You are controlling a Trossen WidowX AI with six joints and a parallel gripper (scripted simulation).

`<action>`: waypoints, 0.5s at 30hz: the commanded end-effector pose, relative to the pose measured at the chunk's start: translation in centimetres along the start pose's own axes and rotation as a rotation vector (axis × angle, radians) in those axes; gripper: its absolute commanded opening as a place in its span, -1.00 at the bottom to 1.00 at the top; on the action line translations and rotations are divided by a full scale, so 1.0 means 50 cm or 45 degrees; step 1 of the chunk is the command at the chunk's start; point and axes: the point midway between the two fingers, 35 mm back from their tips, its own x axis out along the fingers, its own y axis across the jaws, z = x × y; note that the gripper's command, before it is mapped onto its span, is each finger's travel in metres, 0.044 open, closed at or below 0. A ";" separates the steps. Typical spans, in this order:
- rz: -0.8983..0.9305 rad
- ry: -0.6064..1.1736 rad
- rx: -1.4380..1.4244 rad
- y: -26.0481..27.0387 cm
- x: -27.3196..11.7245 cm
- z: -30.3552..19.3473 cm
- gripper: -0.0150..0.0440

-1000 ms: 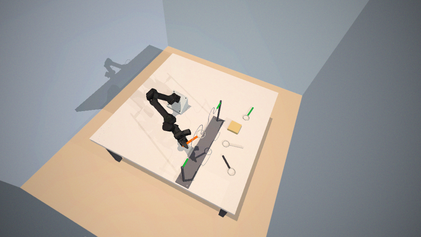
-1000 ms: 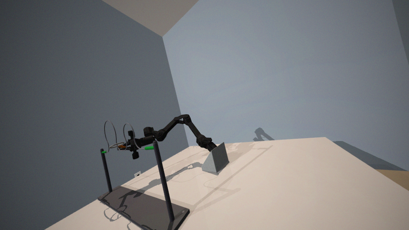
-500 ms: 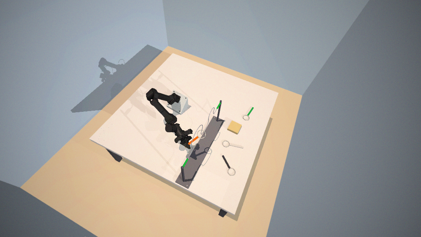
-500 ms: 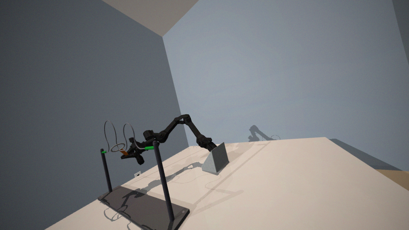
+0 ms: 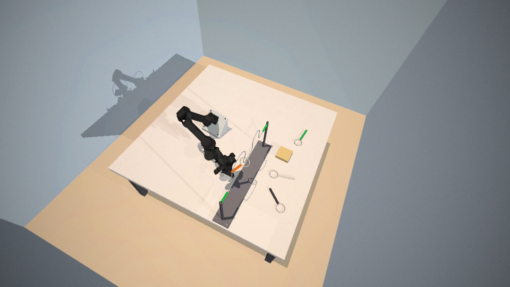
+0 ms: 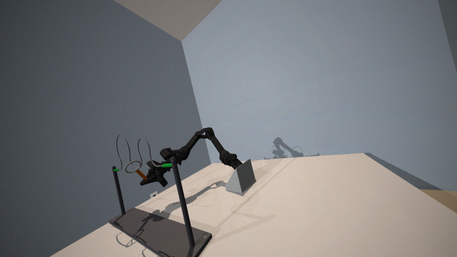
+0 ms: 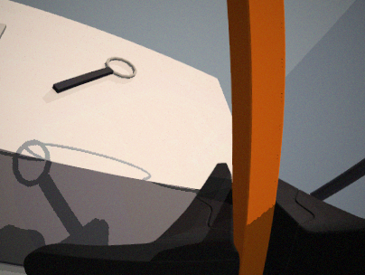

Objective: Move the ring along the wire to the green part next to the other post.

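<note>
My gripper (image 5: 232, 173) (image 6: 145, 179) (image 7: 231, 171) is shut on the orange handle (image 5: 236, 167) (image 6: 141, 174) (image 7: 264, 113). The handle slopes up from the fingers to the ring (image 5: 249, 162) (image 6: 125, 168). The ring is tilted, at the dip between the two tall loops of the thin grey wire (image 6: 142, 138). The wire seems to pass through it; I cannot tell whether they touch. One green part (image 5: 265, 127) (image 6: 166, 165) is beside the post nearer the arm's mount, the other green part (image 5: 225, 197) (image 6: 116, 169) beside the far post. The wrist view does not show the ring itself, only its shadow.
The posts stand on a dark base (image 5: 258, 149) (image 6: 179, 229). Beyond it lie a yellow block (image 5: 284, 154) and loose rings with a green handle (image 5: 303, 134), a white handle (image 5: 285, 176) and a black handle (image 5: 273, 195) (image 7: 83, 80). The arm's mount (image 5: 222, 128) (image 6: 246, 178) is opposite.
</note>
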 end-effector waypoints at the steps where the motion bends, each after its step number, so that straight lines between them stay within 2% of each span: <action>1: 0.066 0.018 0.105 0.035 -0.005 0.000 -1.00; 15: 0.239 0.058 0.409 0.119 -0.027 0.019 -1.00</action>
